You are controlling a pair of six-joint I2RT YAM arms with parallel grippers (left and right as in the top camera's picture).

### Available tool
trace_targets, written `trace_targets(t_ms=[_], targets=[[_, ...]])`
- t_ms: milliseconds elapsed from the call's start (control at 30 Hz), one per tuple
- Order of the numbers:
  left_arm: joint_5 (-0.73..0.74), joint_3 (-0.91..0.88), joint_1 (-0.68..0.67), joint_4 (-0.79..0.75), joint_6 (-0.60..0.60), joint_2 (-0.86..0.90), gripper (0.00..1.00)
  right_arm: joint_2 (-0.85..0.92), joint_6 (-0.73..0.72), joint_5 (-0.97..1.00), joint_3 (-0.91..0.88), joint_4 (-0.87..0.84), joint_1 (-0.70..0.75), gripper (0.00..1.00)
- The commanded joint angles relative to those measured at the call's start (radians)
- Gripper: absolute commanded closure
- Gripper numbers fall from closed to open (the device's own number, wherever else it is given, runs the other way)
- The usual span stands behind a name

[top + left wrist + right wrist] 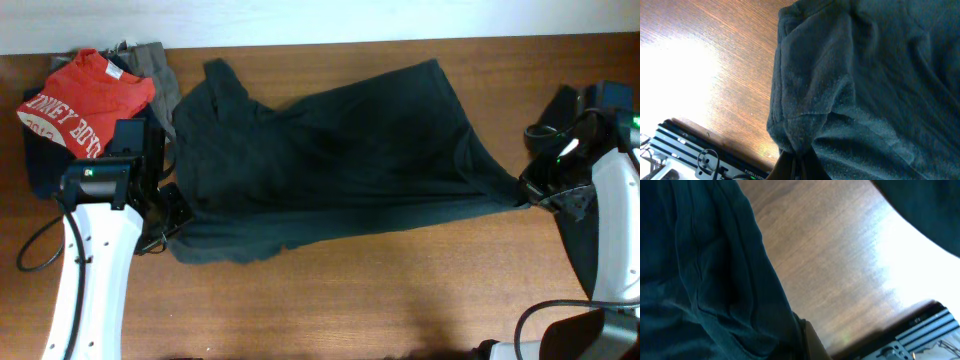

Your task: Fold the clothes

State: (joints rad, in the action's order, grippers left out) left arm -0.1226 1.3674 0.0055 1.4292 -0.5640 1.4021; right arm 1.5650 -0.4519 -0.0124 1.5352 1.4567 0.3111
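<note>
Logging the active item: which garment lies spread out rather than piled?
The dark T-shirt, spread across the middle; the red lettered shirt sits heaped in the top-left corner.

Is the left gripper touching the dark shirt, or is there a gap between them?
Touching. The left wrist view shows it: the dark shirt gathers into a pinch inside the shut left gripper at the bottom edge, with no gap.

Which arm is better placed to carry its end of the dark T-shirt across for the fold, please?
Probably the right: both grip the dark T-shirt, but the right gripper has some bare table between it and another dark garment, while the left gripper sits beside the clothes pile.
</note>
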Motion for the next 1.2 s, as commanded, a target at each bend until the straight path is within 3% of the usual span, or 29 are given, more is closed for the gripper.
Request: trace_targets(t_ms=[0, 233, 367, 633, 1167], targets=[[-0.033, 0.035, 0.011, 0.006, 0.013, -0.024, 0.99, -0.066, -0.035, 0.071, 0.007, 0.014, 0.010, 0.96], [-0.028, 0.043, 0.011, 0.074, 0.012, -0.024, 0.99, -0.262, -0.053, 0.100, 0.006, 0.080, 0.010, 0.96], [0.002, 0.043, 0.011, 0.092, 0.013, -0.024, 0.99, -0.267, -0.054, 0.115, -0.006, 0.133, 0.010, 0.96], [0.020, 0.043, 0.011, 0.121, 0.013, -0.023, 0.98, -0.266, -0.055, 0.109, -0.200, 0.009, 0.010, 0.96], [0.021, 0.040, 0.010, -0.060, 0.013, 0.002, 0.97, -0.212, -0.059, 0.046, -0.233, -0.126, 0.010, 0.96]])
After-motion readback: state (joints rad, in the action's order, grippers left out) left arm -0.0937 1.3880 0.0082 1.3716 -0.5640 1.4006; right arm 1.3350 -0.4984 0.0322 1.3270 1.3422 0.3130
